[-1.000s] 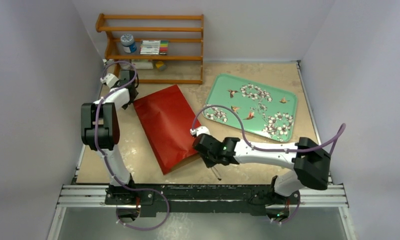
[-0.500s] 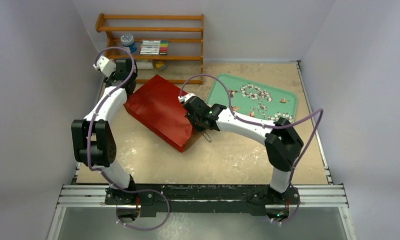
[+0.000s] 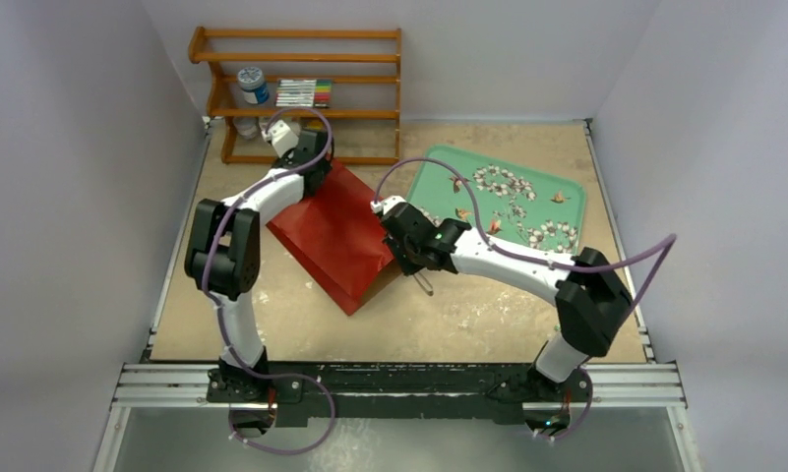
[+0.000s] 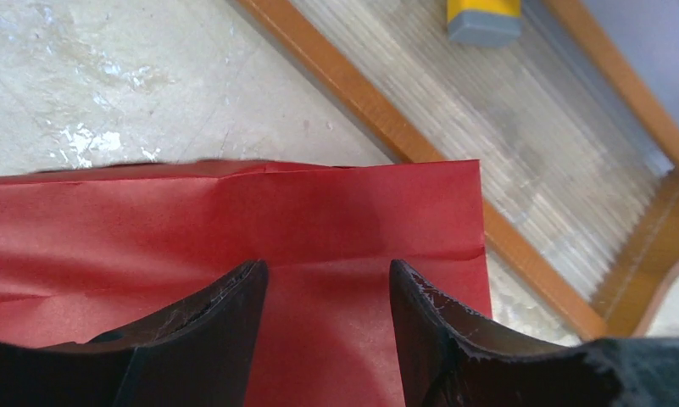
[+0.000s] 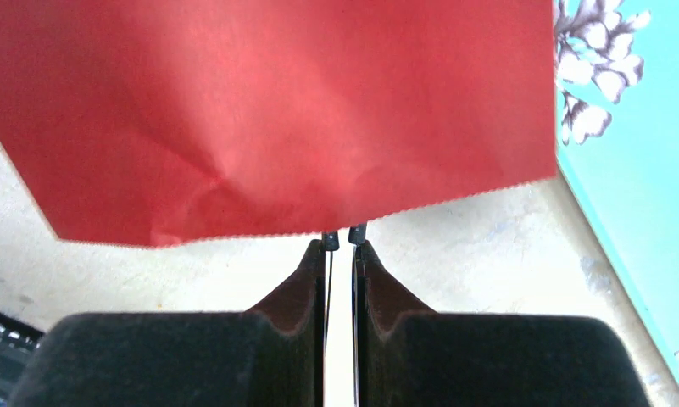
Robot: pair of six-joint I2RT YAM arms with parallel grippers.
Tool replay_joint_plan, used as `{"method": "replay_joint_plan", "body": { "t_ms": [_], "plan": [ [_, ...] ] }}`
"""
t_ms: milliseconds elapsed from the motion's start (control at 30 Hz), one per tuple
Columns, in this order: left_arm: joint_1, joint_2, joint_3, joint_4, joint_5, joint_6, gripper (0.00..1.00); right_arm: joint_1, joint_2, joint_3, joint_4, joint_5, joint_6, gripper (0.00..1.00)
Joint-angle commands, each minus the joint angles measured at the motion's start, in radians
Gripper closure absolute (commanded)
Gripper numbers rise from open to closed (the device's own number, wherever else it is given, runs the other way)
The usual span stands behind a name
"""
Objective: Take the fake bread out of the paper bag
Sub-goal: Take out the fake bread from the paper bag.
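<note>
Red paper bag (image 3: 335, 231) lies on counter (image 3: 468, 305) btw wooden shelf (image 3: 301, 98) and green tray (image 3: 537, 202). My L tool (image 4: 327, 270) is open, fingers over bag's far closed end. My R tool (image 5: 340, 242) is nearly closed, tips at zigzag rim; it's holding metal tongs.

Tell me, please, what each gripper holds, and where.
The right gripper holds metal tongs at the large red paper bag's zigzag-cut rim; the left gripper is open, holding nothing.

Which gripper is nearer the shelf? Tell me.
Left. The left gripper is over the bag, beside the shelf; the right gripper is at the bag's opposite rim.
</note>
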Motion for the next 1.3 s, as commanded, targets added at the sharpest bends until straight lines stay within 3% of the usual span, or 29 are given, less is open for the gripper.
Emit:
{"method": "replay_joint_plan", "body": {
  "t_ms": [0, 267, 633, 1267],
  "plan": [
    [-0.025, 0.055, 0.057, -0.019, -0.056, -0.001, 0.45, -0.003, -0.105, -0.033, -0.008, 0.028, 0.048, 0.99],
    [-0.032, 0.109, 0.079, -0.033, -0.090, -0.085, 0.45, 0.025, -0.198, -0.108, -0.054, 0.004, 0.088, 0.99],
    [-0.029, 0.148, 0.204, -0.116, -0.146, -0.064, 0.45, 0.195, -0.445, -0.228, -0.242, 0.021, 0.304, 0.99],
    [0.125, 0.091, 0.164, -0.156, -0.115, -0.107, 0.44, 0.257, -0.685, -0.121, -0.617, 0.051, 0.595, 1.00]
  ]
}}
